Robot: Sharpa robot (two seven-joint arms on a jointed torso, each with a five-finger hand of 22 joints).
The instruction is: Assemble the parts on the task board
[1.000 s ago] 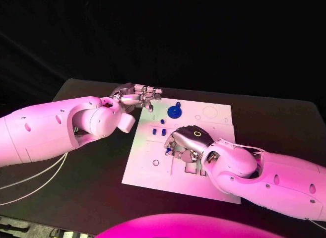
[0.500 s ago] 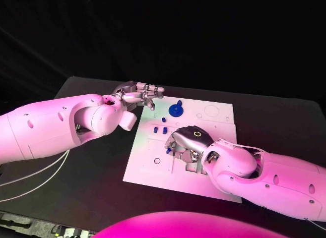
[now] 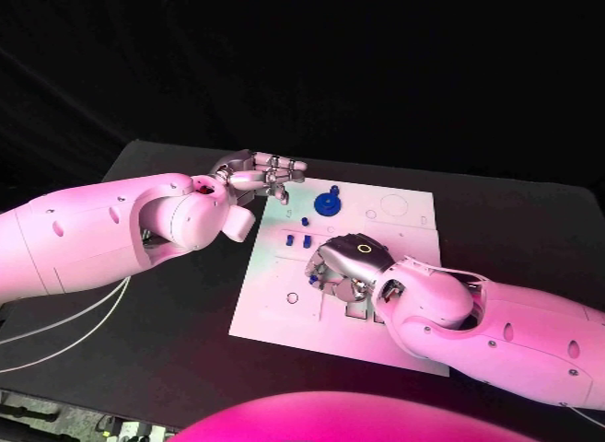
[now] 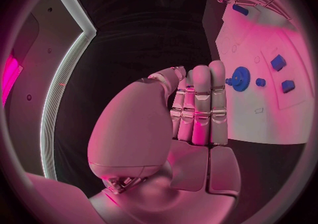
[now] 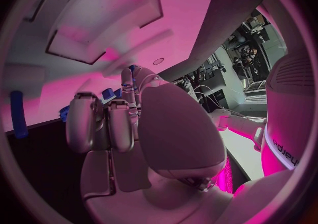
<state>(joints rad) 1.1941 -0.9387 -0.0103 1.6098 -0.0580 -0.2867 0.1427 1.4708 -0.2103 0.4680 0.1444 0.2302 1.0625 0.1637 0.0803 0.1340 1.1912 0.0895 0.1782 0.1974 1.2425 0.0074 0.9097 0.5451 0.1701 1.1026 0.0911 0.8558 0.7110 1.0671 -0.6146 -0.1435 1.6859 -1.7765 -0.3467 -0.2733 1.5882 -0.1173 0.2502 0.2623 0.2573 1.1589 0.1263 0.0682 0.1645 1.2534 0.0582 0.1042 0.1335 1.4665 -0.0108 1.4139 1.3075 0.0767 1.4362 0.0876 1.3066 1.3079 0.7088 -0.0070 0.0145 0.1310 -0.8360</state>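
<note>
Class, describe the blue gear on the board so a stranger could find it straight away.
Start at the white task board in the middle of the table. Near its far edge, just beside the left hand, lies the blue gear. It is round and toothed, larger than the small blue blocks nearer the right hand.

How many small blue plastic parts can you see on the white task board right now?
6: a blue gear near the far edge, two small round pieces near it, two small blocks nearer the middle, one piece against the right hand, which may hide more.

A black table point(image 3: 157, 350) stands against a dark, unlit background.
</note>
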